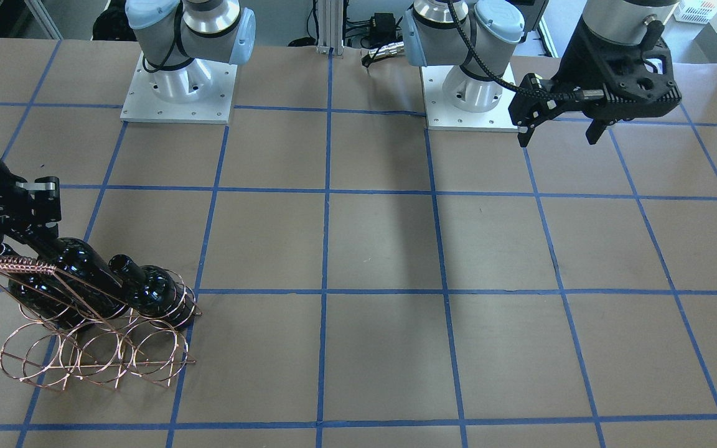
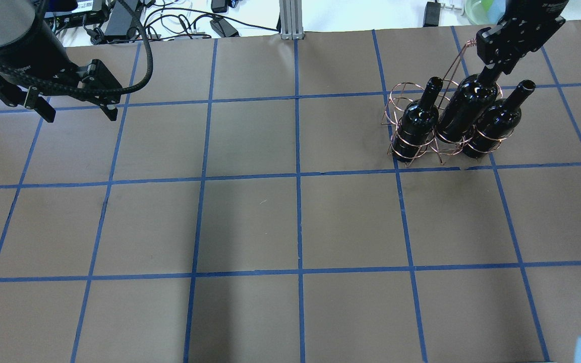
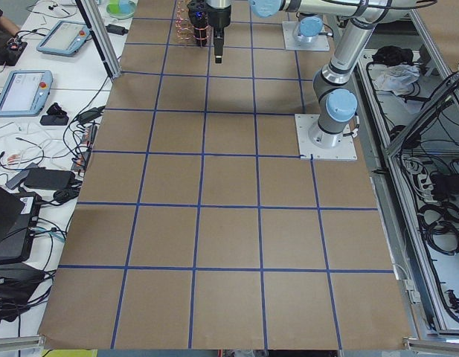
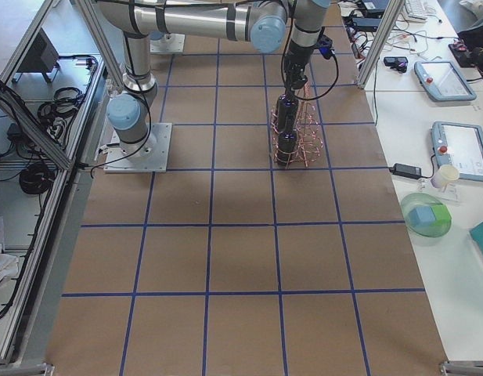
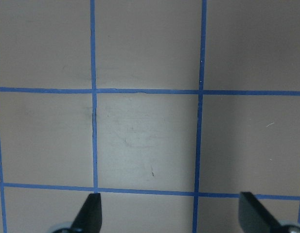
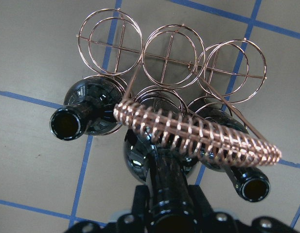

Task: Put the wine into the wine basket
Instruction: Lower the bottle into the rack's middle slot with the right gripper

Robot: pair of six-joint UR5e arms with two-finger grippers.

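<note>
The copper wire wine basket [image 2: 407,150] stands on the table at the far right of the overhead view. It holds three black wine bottles, necks up and tilted. My right gripper [image 2: 492,70] is shut on the neck of the middle bottle [image 2: 469,108], which sits higher than the left bottle [image 2: 416,126] and the right bottle [image 2: 495,123]. In the right wrist view the held neck [image 6: 167,184] passes under the wrapped bar [image 6: 198,131], with empty rings [image 6: 111,34] beyond. My left gripper [image 2: 79,113] is open and empty above the table [image 5: 145,136], far from the basket.
The table is brown paper with a blue tape grid [image 2: 298,174]. The two arm bases [image 1: 178,87] [image 1: 470,93] stand at its robot side. Cables and boxes [image 2: 179,20] lie beyond the far edge. The basket also shows in the front view [image 1: 84,358].
</note>
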